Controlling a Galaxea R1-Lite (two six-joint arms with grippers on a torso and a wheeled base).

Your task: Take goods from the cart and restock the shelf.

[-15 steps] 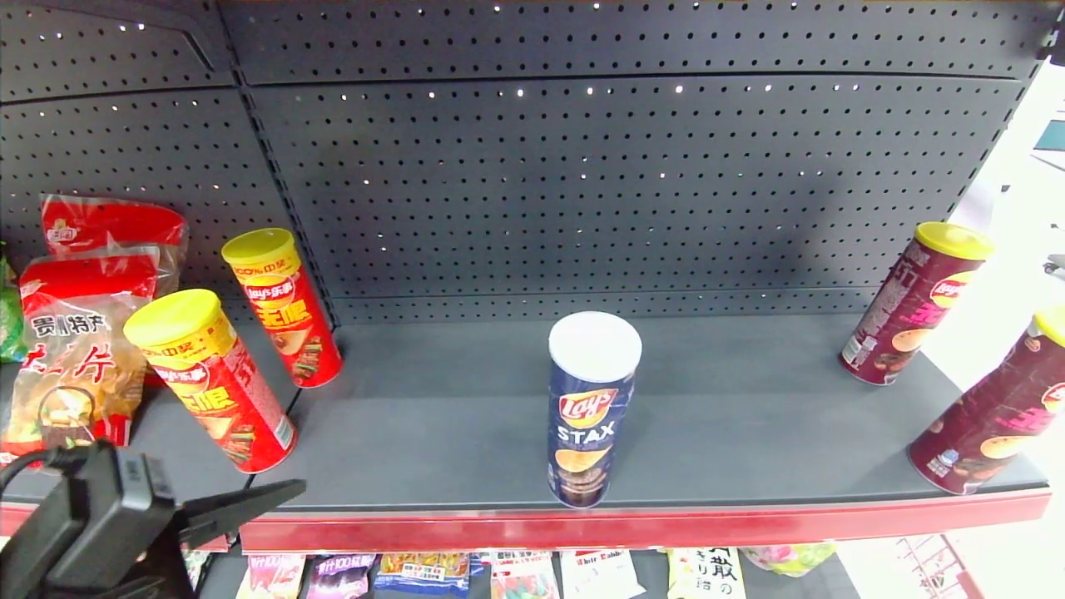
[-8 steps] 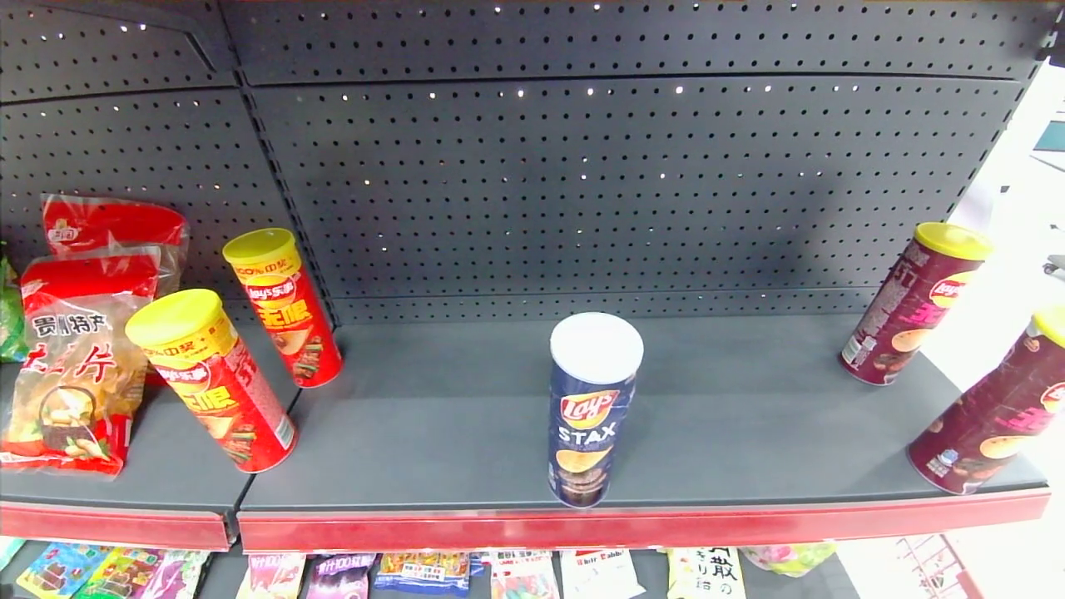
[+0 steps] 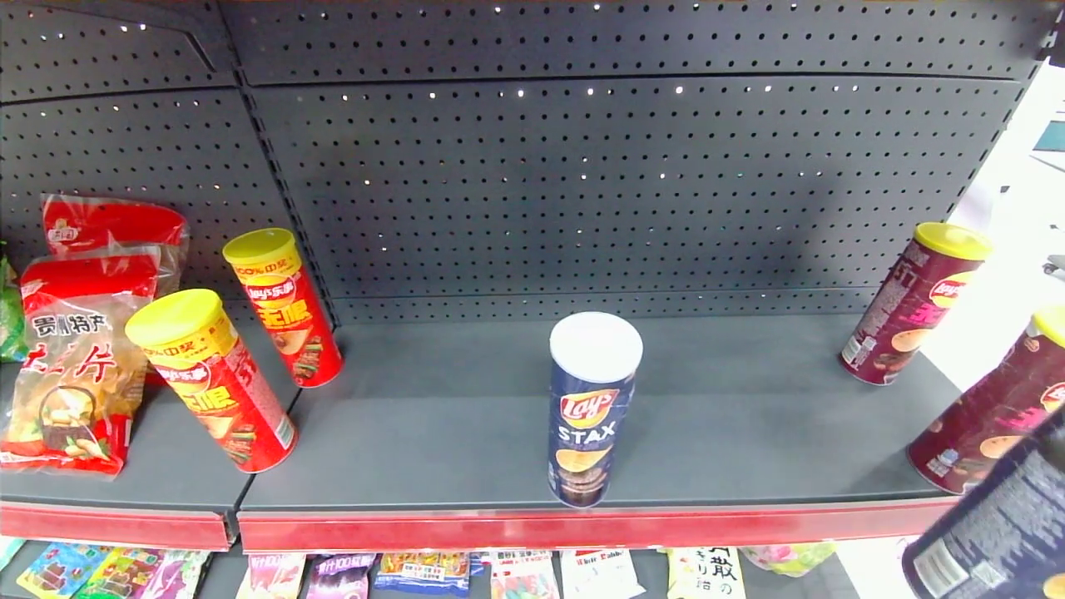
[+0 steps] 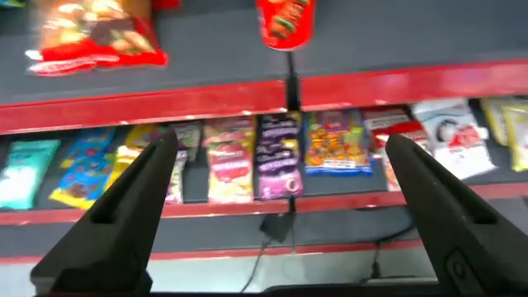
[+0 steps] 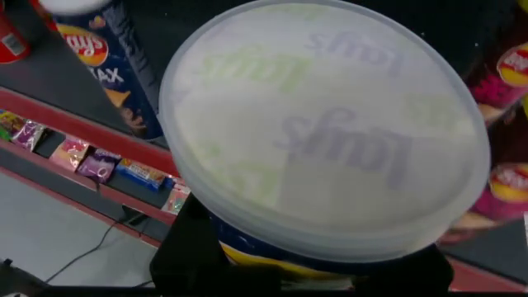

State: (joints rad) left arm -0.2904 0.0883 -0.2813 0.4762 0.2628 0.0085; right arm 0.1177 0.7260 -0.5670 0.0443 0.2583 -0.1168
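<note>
1. Holding: dark-blue chip can [image 3: 994, 520] with a translucent white lid [image 5: 322, 132]; right gripper [image 5: 301, 276] jaws clamped round its body.
2. Position: just off the shelf [image 3: 732, 433] front-right corner; long axis tilted, base lowest.
3. Left gripper [image 4: 280, 214]: jaws wide, below the shelf's front edge.
4. Change: can arrived there within the last half second.

On the shelf [image 3: 749, 433] we found the middle can [image 3: 592, 408] at the front edge, between left cans [image 3: 212, 378] and right cans [image 3: 915, 304]; snack bags [image 3: 71, 358] lay farthest left.
</note>
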